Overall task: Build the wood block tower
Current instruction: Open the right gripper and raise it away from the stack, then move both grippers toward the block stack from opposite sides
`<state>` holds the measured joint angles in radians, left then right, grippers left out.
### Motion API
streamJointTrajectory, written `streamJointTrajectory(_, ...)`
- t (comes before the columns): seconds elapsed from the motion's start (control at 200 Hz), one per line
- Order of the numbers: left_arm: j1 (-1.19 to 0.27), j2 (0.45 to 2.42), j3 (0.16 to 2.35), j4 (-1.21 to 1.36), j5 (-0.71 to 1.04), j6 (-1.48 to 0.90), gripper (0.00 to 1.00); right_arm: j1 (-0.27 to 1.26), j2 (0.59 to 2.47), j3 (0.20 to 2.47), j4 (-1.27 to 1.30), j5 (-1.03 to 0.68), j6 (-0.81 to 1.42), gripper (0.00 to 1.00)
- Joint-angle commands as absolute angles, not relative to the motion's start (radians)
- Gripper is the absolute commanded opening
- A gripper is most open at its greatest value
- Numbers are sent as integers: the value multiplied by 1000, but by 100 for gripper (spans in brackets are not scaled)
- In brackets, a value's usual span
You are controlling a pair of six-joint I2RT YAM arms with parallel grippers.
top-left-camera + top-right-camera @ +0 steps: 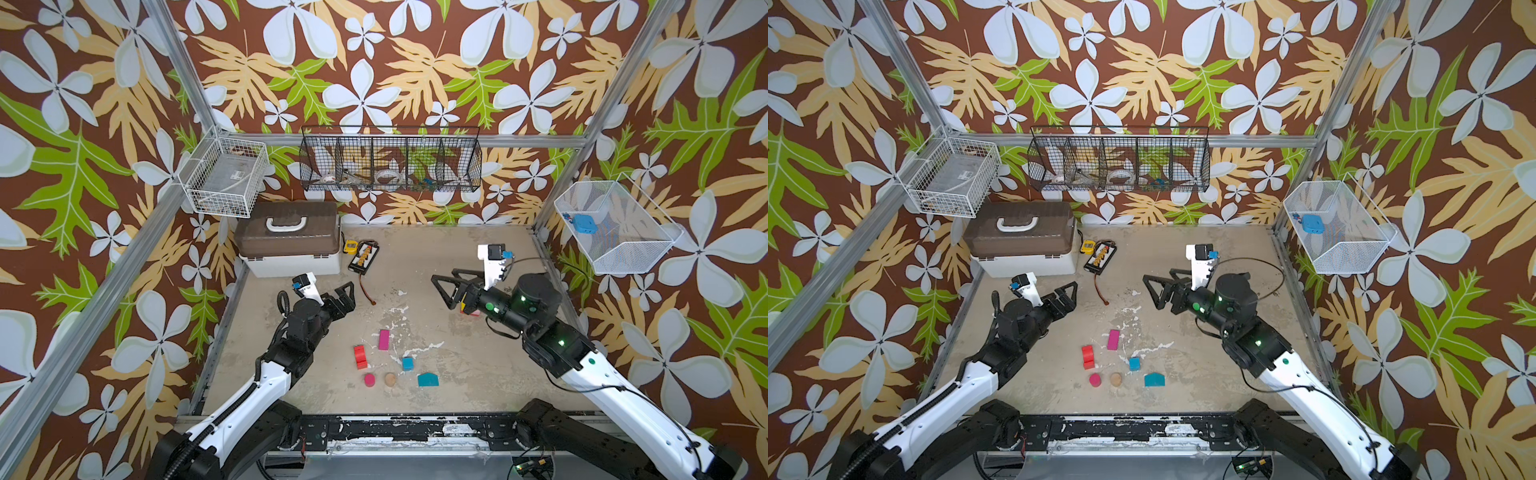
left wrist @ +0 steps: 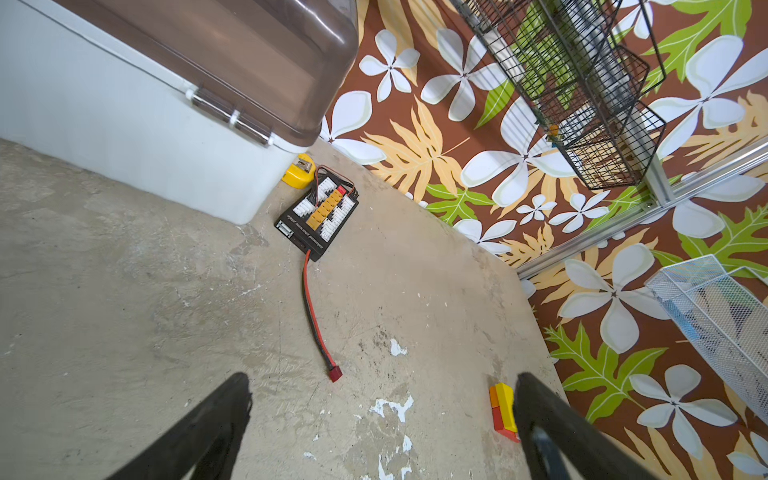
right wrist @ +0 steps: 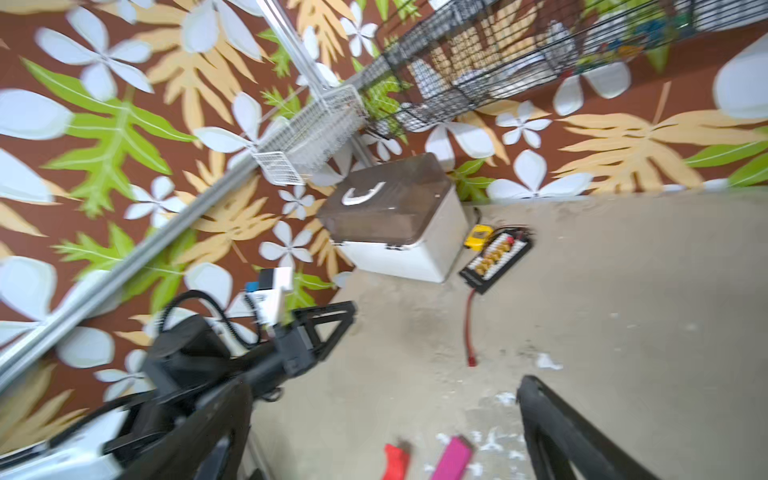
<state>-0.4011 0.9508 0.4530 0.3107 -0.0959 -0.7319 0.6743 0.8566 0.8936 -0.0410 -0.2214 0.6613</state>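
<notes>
Loose wood blocks lie near the table's front in both top views: a magenta brick (image 1: 384, 339), red pieces (image 1: 360, 356), a blue cube (image 1: 407, 363), a teal house shape (image 1: 428, 379), a magenta cylinder (image 1: 369, 379) and a tan cylinder (image 1: 390, 379). The tower (image 2: 503, 405) is a short stack of red, orange and yellow; in a top view my right arm mostly hides it (image 1: 471, 312). My left gripper (image 1: 343, 295) (image 2: 382, 380) hovers open and empty at mid-left. My right gripper (image 1: 442, 291) (image 3: 384, 384) is open and empty, beside the tower, pointing left.
A white toolbox with a brown lid (image 1: 286, 237) stands at the back left. Beside it lie a yellow tape measure (image 1: 350, 247) and a black connector board (image 1: 362, 257) with a red lead (image 2: 311, 307). Wire baskets (image 1: 390, 164) hang on the walls.
</notes>
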Motion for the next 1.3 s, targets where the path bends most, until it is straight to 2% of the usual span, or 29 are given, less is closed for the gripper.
streamJointTrajectory(0.0,-402,1016,495,310,-21,-758,100,750,794,860,-32,-127,802,100)
streamJointTrajectory(0.105,-404,1066,518,302,-9,-755,100,751,772,867,-35,-144,779,100)
streamJointTrajectory(0.285,-405,1083,518,309,-18,-742,100,751,793,914,-118,-48,714,100)
streamJointTrajectory(0.62,-413,1104,508,342,51,-752,100,752,748,856,-29,-157,753,100)
streamJointTrajectory(0.796,-416,1091,502,349,56,-758,100,750,615,794,-15,-98,788,100)
streamJointTrajectory(0.966,-418,1086,495,366,55,-762,100,751,458,680,112,-107,820,100)
streamJointTrajectory(1.296,-479,1187,541,372,55,-760,100,751,463,729,-69,35,822,100)
